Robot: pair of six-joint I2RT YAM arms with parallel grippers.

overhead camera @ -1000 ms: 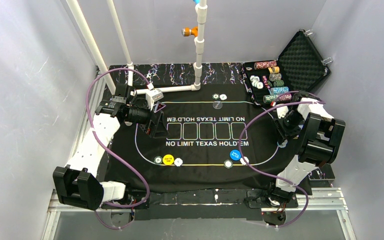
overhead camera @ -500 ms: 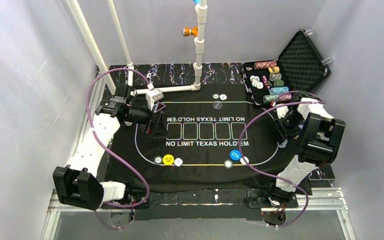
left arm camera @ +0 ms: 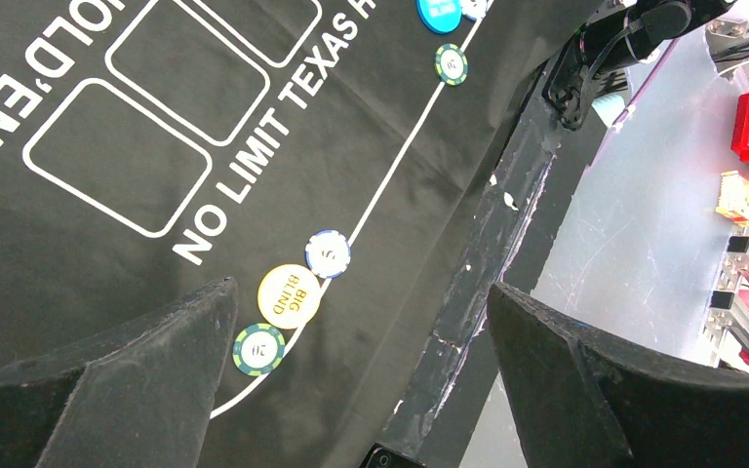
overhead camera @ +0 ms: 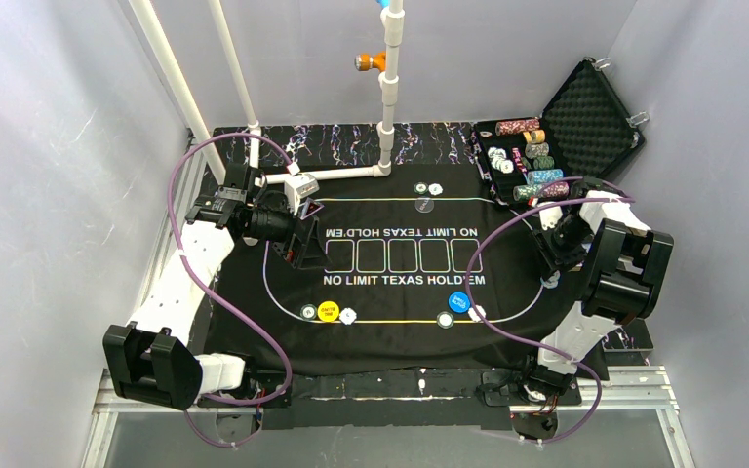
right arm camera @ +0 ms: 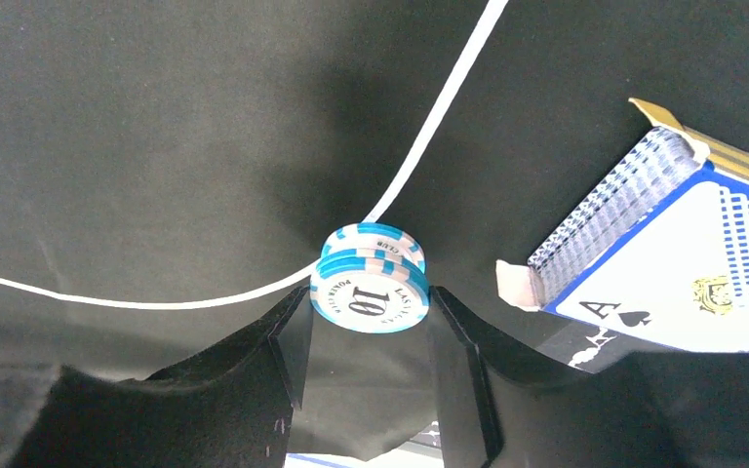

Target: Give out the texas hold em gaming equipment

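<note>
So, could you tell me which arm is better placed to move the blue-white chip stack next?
Right. The right gripper is closed around the chip stack on the mat. The left gripper hangs open on the opposite side, by the yellow button.

Robot lab cell; plain grey panel walls (overhead camera: 49,146); white pipe frame (overhead camera: 389,107); two arms (overhead camera: 180,283) bolted beside an aluminium rail (overhead camera: 634,382).

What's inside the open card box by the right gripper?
The card box is open at one end, and blue-patterned playing cards show in its mouth. The box walls cover the rest, so their faces and number stay hidden.
</note>
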